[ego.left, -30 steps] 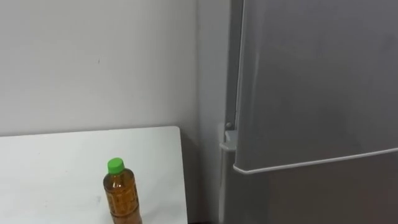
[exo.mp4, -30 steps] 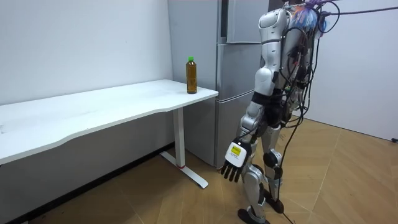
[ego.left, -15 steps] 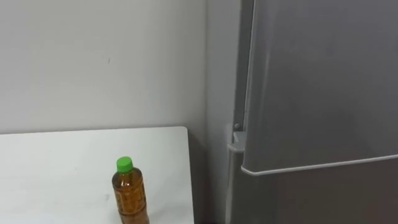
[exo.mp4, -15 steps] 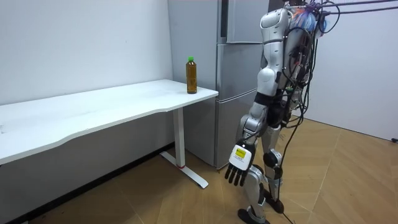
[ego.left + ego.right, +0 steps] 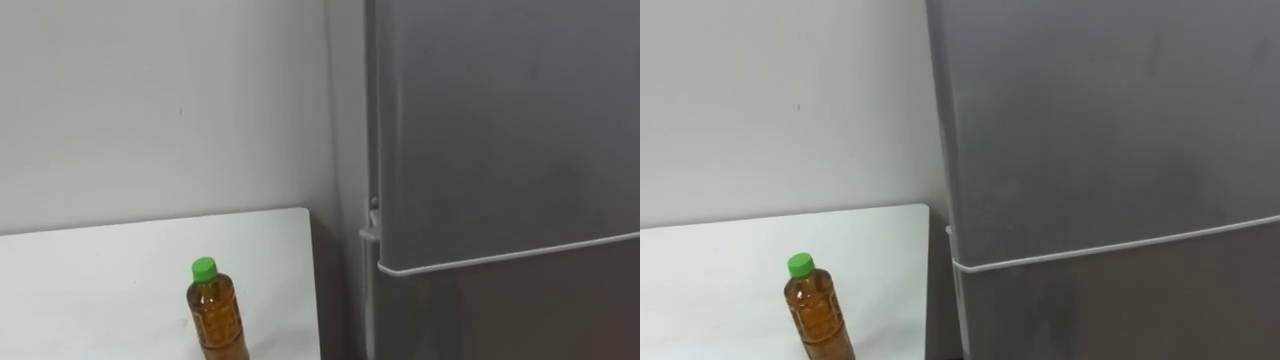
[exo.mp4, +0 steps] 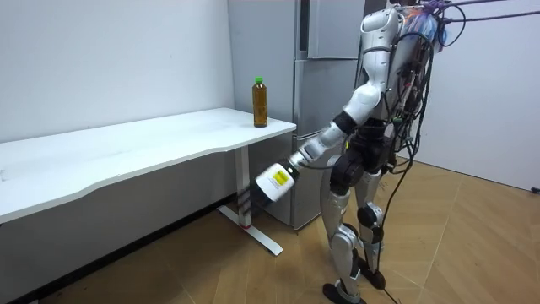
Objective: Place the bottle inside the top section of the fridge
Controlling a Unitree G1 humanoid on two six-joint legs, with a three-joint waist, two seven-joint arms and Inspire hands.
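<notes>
Now left hand (image 6: pixel 272 182) juts low toward table (image 6: pixel 152 143).

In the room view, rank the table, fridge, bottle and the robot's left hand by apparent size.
1. Table, widest span.
2. Fridge, partly behind the robot and cut off at the top.
3. Left hand, nearer than the bottle.
4. Bottle.
</notes>
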